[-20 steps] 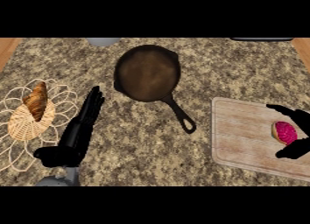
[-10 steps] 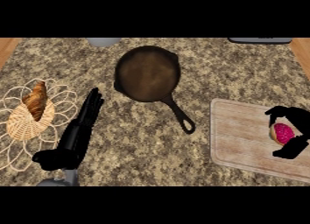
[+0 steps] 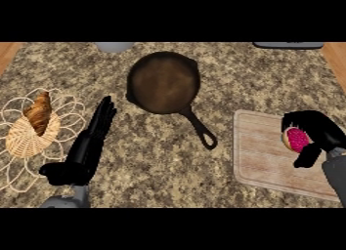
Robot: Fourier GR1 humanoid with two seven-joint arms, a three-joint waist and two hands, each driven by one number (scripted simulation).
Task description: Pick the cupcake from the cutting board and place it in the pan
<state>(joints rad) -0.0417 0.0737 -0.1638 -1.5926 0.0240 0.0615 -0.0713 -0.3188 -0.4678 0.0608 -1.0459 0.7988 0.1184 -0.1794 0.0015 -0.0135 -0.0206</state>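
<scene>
Over the last second the right hand [image 3: 316,129] has drawn in over the cupcake [image 3: 297,139] on the cutting board [image 3: 262,156]. Its fingers, earlier spread above and beside the pink top, now curl round it, thumb below, hiding more of it.

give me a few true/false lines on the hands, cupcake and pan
1. The right hand curls round the cupcake over the cutting board. True.
2. The cupcake lies in the pan. False: the pan holds nothing.
3. The left hand holds the pan's handle. False: it lies open on the counter, apart from it.
4. A basket with bread sits left of the left hand. True.
</scene>
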